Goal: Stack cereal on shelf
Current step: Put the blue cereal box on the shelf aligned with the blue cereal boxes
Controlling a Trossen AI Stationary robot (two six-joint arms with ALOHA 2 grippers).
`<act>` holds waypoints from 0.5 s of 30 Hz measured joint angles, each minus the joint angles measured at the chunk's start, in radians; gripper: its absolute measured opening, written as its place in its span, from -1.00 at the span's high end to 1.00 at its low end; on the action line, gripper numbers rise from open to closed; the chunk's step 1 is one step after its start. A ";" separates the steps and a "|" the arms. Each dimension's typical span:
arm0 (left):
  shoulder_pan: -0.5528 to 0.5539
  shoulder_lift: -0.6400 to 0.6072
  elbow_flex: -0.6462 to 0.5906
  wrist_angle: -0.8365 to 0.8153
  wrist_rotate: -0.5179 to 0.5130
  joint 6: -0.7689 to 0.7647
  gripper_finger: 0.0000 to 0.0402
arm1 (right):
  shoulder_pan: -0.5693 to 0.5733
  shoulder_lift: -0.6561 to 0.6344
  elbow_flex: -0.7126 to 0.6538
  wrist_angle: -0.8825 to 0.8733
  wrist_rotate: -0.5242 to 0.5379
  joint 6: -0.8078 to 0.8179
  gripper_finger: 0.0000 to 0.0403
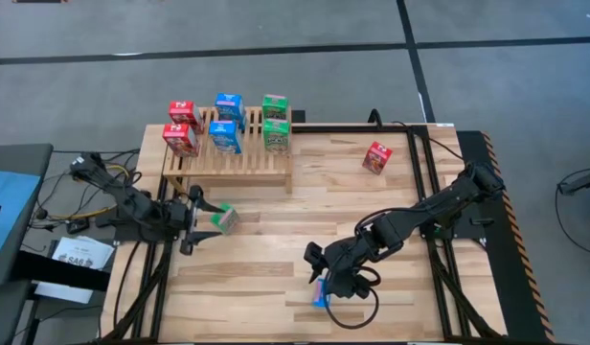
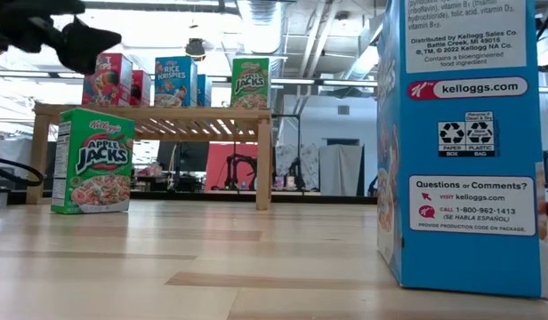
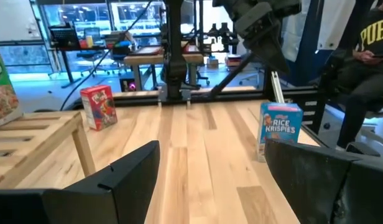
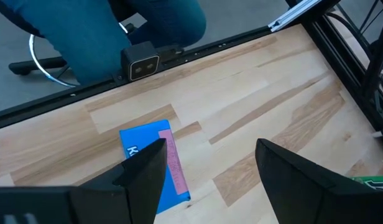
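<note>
The wooden slat shelf [image 1: 228,158] stands at the table's far left and carries two red [image 1: 181,127], two blue [image 1: 226,123] and two green cereal boxes [image 1: 275,121]. A green box [image 1: 224,219] stands upright on the table in front of the shelf [image 2: 93,161]. My left gripper [image 1: 201,217] is open just left of it and above it [image 2: 83,43], holding nothing. A blue box [image 1: 321,293] stands upright near the near edge [image 2: 461,142]. My right gripper [image 1: 324,275] is open above it; the box shows below the fingers [image 4: 148,163]. A red box [image 1: 376,157] stands at the far right.
A person sits beyond the table's right side [image 3: 365,43], and legs in blue trousers show past the near edge [image 4: 117,31]. Black frame rails [image 1: 439,192] run along the right side. Bare planks [image 1: 295,220] lie between the two arms.
</note>
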 joint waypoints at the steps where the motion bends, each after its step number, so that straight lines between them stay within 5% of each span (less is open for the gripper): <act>1: 0.000 -0.005 -0.006 -0.003 0.000 0.000 -0.40 | 0.000 0.000 0.000 0.000 0.000 0.000 -0.34; 15: 0.000 -0.200 -0.122 0.000 0.008 0.032 -0.40 | 0.000 0.000 0.000 0.000 0.000 0.002 -0.34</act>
